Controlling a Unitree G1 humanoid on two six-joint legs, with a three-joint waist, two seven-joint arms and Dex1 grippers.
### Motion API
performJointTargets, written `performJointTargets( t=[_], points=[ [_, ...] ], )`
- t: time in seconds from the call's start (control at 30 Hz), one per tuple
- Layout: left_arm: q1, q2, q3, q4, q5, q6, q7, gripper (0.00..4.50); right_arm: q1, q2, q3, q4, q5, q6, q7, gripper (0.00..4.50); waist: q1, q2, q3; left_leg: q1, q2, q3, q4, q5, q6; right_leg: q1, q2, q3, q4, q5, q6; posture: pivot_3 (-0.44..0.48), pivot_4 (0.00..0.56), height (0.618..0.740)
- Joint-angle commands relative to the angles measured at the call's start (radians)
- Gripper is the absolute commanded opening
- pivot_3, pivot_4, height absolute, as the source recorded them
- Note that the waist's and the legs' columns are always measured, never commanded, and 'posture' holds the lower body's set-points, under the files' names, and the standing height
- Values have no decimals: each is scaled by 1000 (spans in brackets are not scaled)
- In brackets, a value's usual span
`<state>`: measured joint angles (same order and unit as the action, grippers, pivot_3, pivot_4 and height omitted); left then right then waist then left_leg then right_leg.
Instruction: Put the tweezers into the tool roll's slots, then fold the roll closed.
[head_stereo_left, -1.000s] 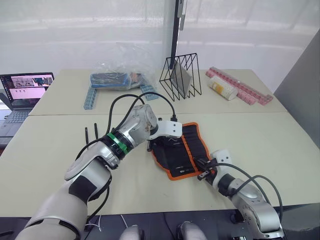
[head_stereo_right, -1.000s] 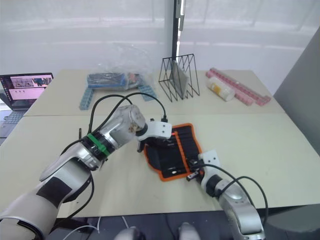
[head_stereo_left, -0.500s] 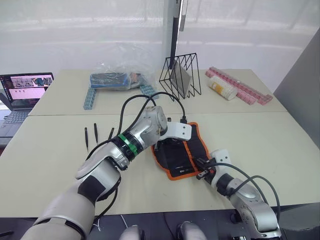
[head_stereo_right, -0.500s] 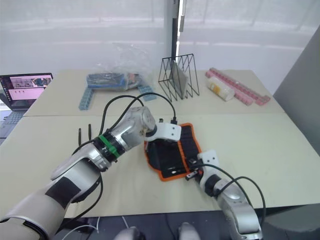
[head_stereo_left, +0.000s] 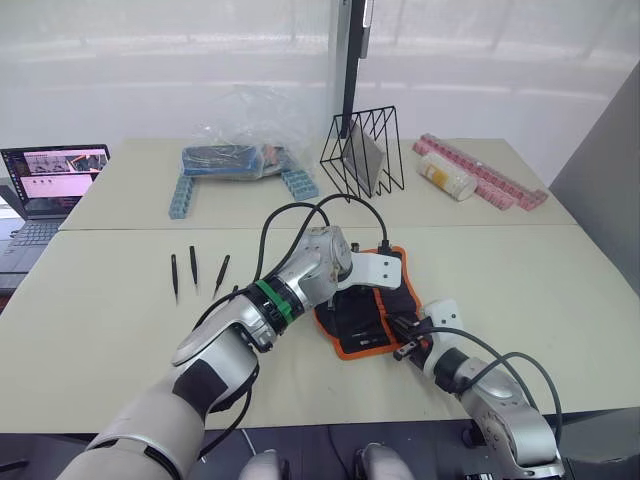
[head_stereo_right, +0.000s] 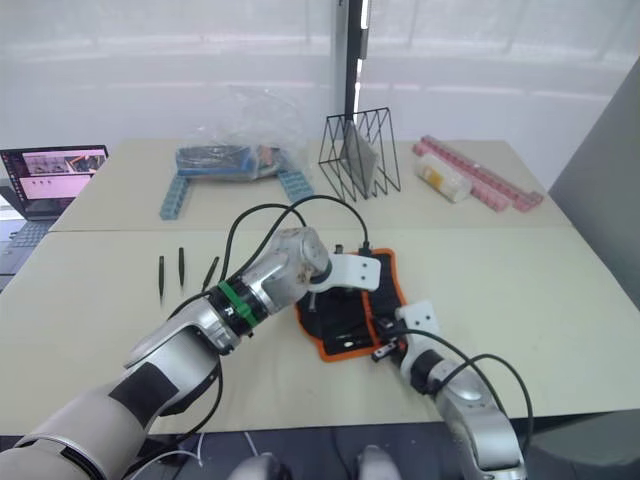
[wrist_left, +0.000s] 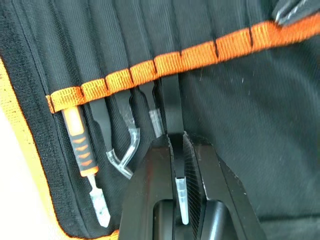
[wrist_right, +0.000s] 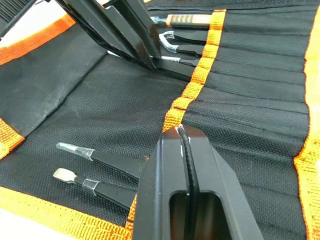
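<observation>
Left gripper (wrist_left: 176, 142) fingers clamp one slim tweezer (wrist_left: 171, 107), going into a slot (wrist_left: 167, 62) of the soft tool roll (head_stereo_left: 365, 320) mid-bench; light, stiff, slippery, so grip mid-shaft. Right gripper (wrist_right: 181, 134) fingers together.

Left arm covers the 10–12 o'clock part of the tool roll (head_stereo_left: 365, 325) in the head views; the slots there are out of sight. Held tweezer (wrist_left: 171, 107): its rear end is sunk in a slot, its capped tip visible between the left gripper (wrist_left: 176, 145) jaws. Loose tweezers (head_stereo_left: 193, 268) on the worktop (head_stereo_left: 100, 300) are too small to make out tips. Bag (head_stereo_left: 235, 150) contents unclear. Laptop (head_stereo_left: 45, 180) is cut off at 9 o'clock.
</observation>
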<state>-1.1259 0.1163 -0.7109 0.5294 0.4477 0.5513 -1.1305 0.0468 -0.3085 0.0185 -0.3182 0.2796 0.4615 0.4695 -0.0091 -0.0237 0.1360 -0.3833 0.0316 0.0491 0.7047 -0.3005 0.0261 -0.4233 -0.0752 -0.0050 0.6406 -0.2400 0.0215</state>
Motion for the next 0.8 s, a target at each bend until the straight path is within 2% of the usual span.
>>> performJointTargets(
  t=[0.03, 0.37, 0.7, 0.77, 0.8],
  points=[
    [-6, -39, 47, 23, -30, -45, 60, 0, 28, -3, 38, 4, 3, 33, 10, 18, 1, 0, 0, 0, 0, 0, 0, 0, 0, 0, 0, 0, 0, 0, 0, 0, 150, 725],
    [3, -53, 89, 114, -64, -175, 135, 0, 28, -11, 32, 7, 4, 35, 12, 18, 5, 0, 0, 0, 0, 0, 0, 0, 0, 0, 0, 0, 0, 0, 0, 0, 150, 725],
    [-1, -59, 125, 174, -73, -234, 165, 0, 29, -23, 21, 13, 6, 30, 16, 18, 12, 0, 0, 0, -1, 0, 1, 0, 0, 1, -1, 1, 0, 0, 0, 0, 150, 725],
    [-9, -55, 141, 177, -76, -226, 165, 862, 30, -23, 20, 13, 6, 30, 15, 0, 13, 0, 0, 0, -1, 0, 1, 0, 0, 1, -1, 1, 0, 0, 0, 0, 150, 725],
    [-14, -50, 147, 173, -80, -220, 157, 1103, 30, -23, 20, 14, 6, 31, 14, 0, 13, 0, 0, 0, -1, 0, 1, 0, 0, 1, 0, 1, 0, 0, 0, 0, 150, 725]
  ],
)
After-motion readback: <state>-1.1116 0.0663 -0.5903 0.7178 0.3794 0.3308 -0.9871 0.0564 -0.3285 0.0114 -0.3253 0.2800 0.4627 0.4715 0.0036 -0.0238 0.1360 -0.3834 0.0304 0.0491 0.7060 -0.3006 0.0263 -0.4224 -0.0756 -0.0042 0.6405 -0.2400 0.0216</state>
